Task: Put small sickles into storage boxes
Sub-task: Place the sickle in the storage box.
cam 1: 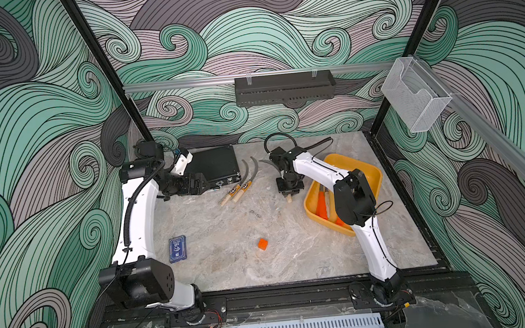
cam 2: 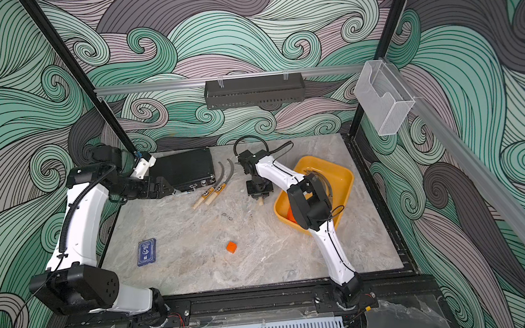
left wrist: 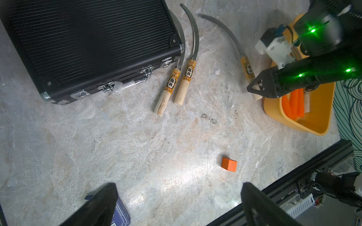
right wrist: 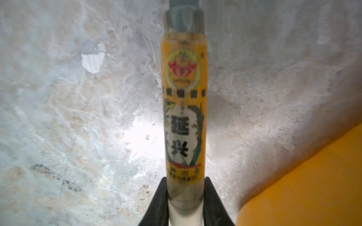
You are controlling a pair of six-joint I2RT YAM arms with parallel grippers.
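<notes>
Right wrist view showed the right jaws clenched on the pale wooden handle of a sickle [right wrist: 184, 117]. They gripped near its butt end, below the yellow label, with the counter [right wrist: 68, 117] close beneath and the yellow tray [right wrist: 303, 185] just beside. Held that far back, the long curved blade [left wrist: 225, 31] reached well out from the grip, so on a lift it would likely droop or twist in the jaws. The round, smooth handle could also roll or slide free. If the blade swung, its tip might have snagged the tray's near wall [cam 1: 311, 199] or tipped the light tray. Orange-handled sickles [cam 1: 322, 206] already lay inside, and a careless drop could have landed across them or left the blade hanging over the rim. Two more wooden-handled sickles [cam 1: 235, 187] lay side by side next to the black case [cam 1: 212, 169], apparently clear of that path. The left jaws hung released over the counter, well apart from all this, with fingertips [left wrist: 98, 205] spread wide.
</notes>
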